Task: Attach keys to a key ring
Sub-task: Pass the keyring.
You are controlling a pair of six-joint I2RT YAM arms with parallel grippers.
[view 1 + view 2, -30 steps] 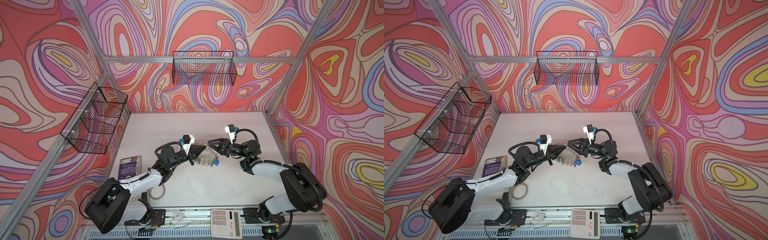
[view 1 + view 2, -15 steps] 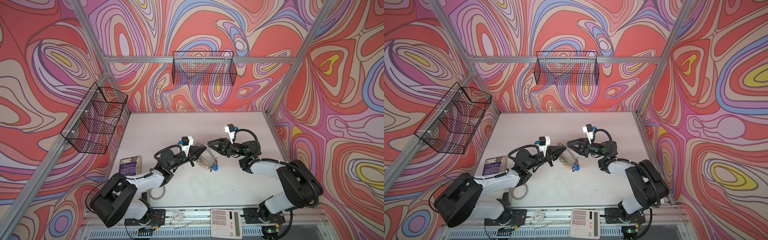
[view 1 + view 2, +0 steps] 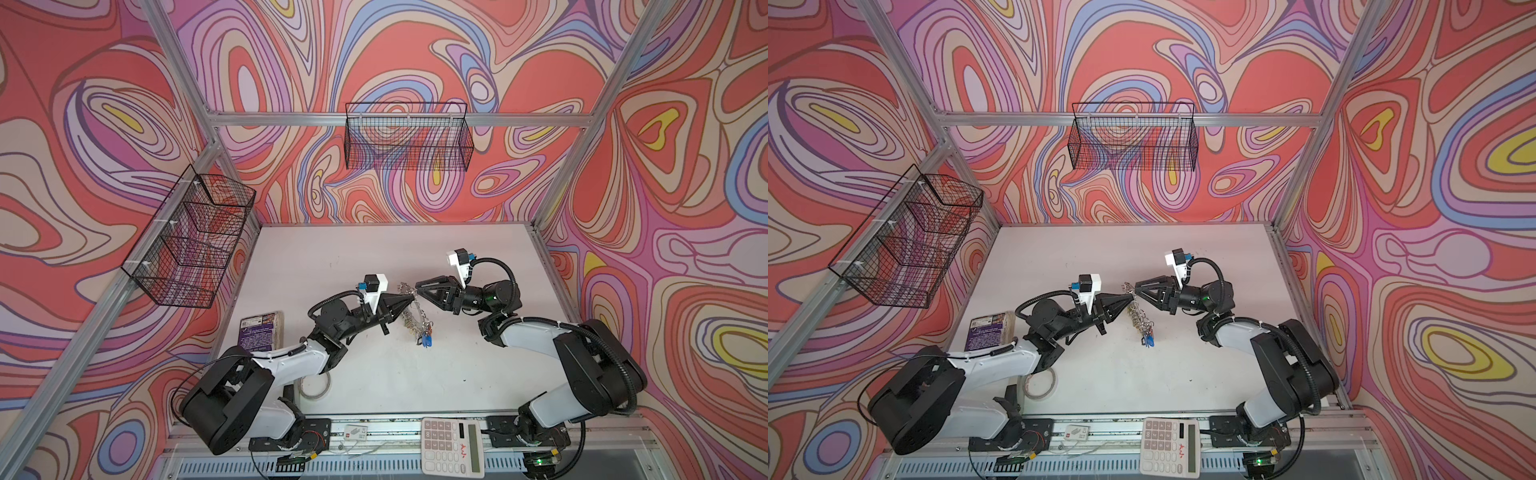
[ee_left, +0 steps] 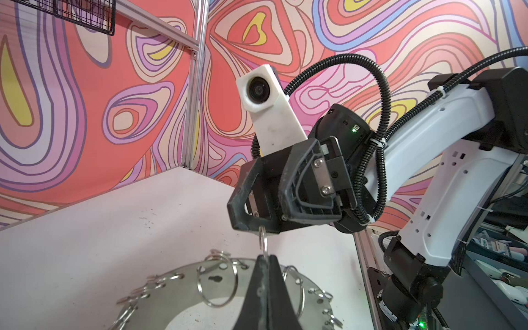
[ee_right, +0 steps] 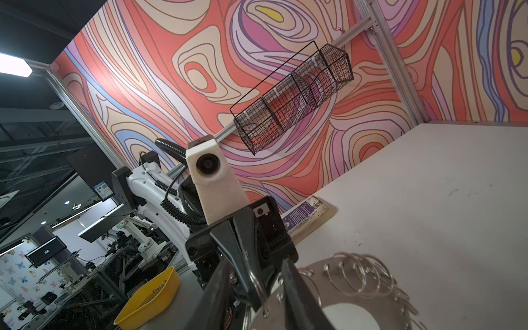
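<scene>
Large flat silver metal key ring (image 3: pixel 412 319) hangs edge-on, half cut off in wrist views; left end effector (image 3: pixel 412 296) pinches a small split ring on its rim; right end effector (image 3: pixel 419 289) spread, contact unclear.

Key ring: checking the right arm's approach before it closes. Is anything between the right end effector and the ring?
Nothing visible. The right end effector, open, has its tips on either side of the small split ring on the rim of the key ring, the same one that the left end effector pinches.
</scene>
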